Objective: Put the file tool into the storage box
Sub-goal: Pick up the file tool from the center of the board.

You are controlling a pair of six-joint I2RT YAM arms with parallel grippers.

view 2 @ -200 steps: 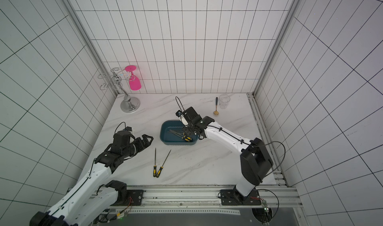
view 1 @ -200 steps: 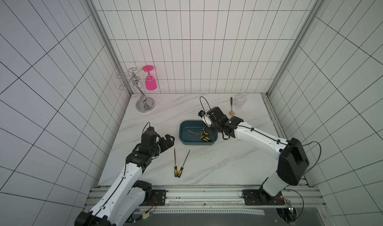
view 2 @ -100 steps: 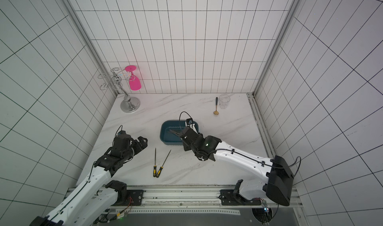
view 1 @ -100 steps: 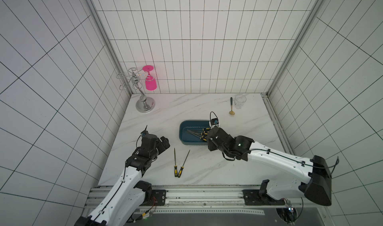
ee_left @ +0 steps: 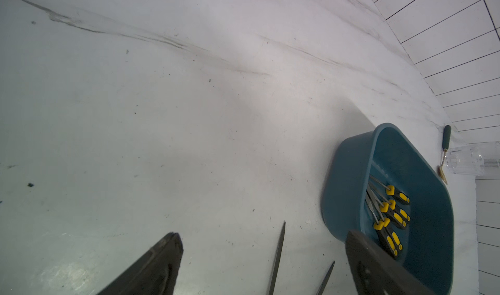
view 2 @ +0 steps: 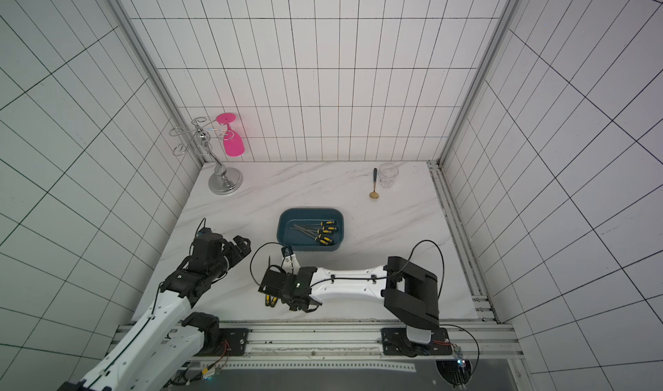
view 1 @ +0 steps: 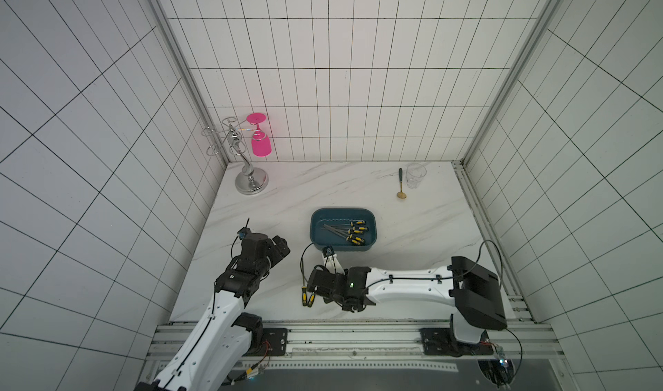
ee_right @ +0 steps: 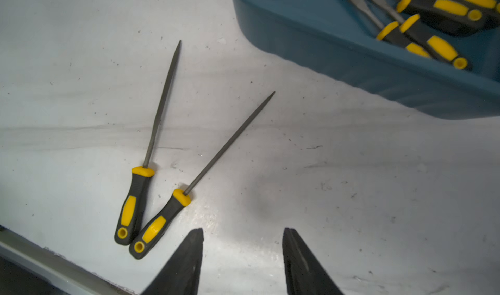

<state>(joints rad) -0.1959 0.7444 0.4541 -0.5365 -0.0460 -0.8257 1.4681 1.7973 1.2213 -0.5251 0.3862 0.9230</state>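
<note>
Right gripper point(ee_right: 243, 230), jaws apart, near file tool point(ee_right: 165, 216).

Quick headcount, nothing fancy. Two loose files point(ee_right: 134, 207) point(ee_right: 159, 223) with yellow-and-black handles sit on the table point(view 1: 287, 199). There's one storage box point(view 1: 342, 210) holding a pile of files point(view 1: 353, 232). That pile looks like at least four, but they overlap too much to pin the number down. Then it's one clear glass cup point(view 1: 415, 175), one spoon point(view 1: 400, 184) with a gold bowl and dark handle, one chrome glass rack point(view 1: 252, 184), and one pink goblet point(view 1: 261, 145). There are two robot arms point(view 1: 222, 310) point(view 1: 405, 288).
</note>
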